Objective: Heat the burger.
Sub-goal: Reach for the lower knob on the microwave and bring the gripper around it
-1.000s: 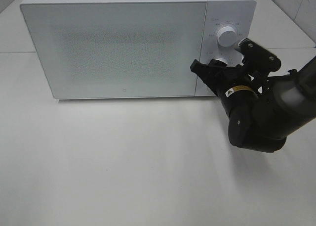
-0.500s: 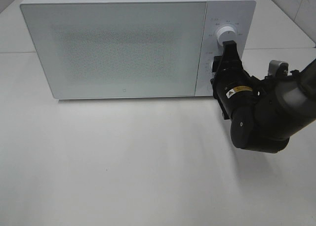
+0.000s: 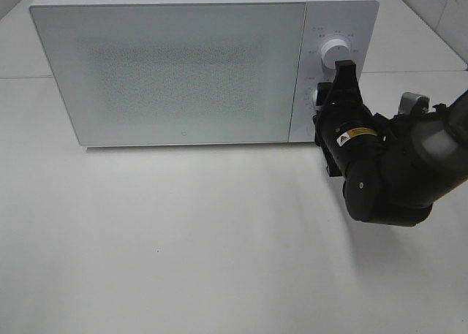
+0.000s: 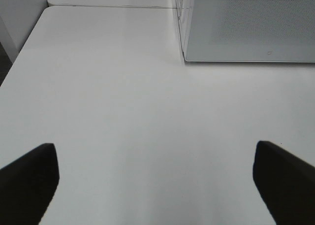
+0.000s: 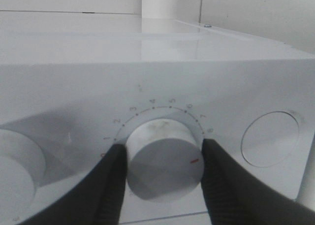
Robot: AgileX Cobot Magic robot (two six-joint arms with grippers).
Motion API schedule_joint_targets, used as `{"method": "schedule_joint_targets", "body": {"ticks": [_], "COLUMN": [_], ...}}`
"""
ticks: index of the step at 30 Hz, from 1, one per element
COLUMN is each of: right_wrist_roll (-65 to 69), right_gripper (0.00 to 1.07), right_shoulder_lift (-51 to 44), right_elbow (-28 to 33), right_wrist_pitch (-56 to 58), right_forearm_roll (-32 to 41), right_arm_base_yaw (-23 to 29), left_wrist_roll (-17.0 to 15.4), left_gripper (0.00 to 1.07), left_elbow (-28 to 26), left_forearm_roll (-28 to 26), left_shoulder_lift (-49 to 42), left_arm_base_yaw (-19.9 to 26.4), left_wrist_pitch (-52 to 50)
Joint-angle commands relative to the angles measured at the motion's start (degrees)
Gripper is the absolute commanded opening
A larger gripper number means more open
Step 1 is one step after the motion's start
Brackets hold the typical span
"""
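The burger is out of view. The white microwave (image 3: pixel 183 71) stands at the back of the table with its door closed. My right gripper (image 3: pixel 335 93) is at the control panel, shut on the lower dial (image 5: pixel 165 161), with a dark finger (image 5: pixel 115 185) on each side of it. The dial has a red mark and a numbered scale around it. The upper dial (image 3: pixel 335 52) is free. My left gripper (image 4: pixel 157 185) is open over bare table, off to the left of the microwave (image 4: pixel 246 28), with nothing between its fingers. It is outside the exterior high view.
A round button (image 5: pixel 269 139) sits beside the gripped dial, and the other dial (image 5: pixel 17 171) is on its opposite side. The white table (image 3: pixel 183 239) stretches in front of the microwave. The right arm's bulky black body (image 3: pixel 387 180) hangs over the table's right side.
The right wrist has rolled about a quarter turn at the lower dial, from lying across it to standing upright. The left gripper shows no change.
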Motion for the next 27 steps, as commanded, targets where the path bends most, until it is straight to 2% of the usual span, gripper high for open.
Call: {"method": "schedule_joint_targets", "body": {"ticks": [1, 8, 17, 24, 27], "right_wrist_roll": [-2.2, -2.3, -4.1, -4.9, -4.9], "right_gripper": [0.09, 0.16, 0.41, 0.43, 0.49], "right_shoulder_lift": [-0.2, -0.2, -0.2, -0.2, -0.2], "right_elbow": [-2.4, -2.3, -1.4, 1.1, 1.8], "right_wrist_pitch": [-12.7, -12.7, -12.7, -12.7, -12.7], "right_forearm_roll": [-8.0, -5.6, -4.4, -1.7, -1.9], "right_arm_base_yaw": [0.2, 0.2, 0.2, 0.2, 0.2], "left_wrist_roll": [-0.2, -0.2, -0.2, -0.2, -0.2], "left_gripper": [1.0, 1.0, 1.0, 1.0, 1.0], "left_elbow": [0.1, 0.1, 0.1, 0.1, 0.1], "left_forearm_roll": [-0.5, -0.5, -0.5, -0.5, -0.5], "left_shoulder_lift": [-0.7, -0.7, -0.7, -0.7, -0.7], "left_arm_base_yaw": [0.2, 0.2, 0.2, 0.2, 0.2], "left_wrist_pitch": [-0.7, -0.7, -0.7, -0.7, -0.7]}}
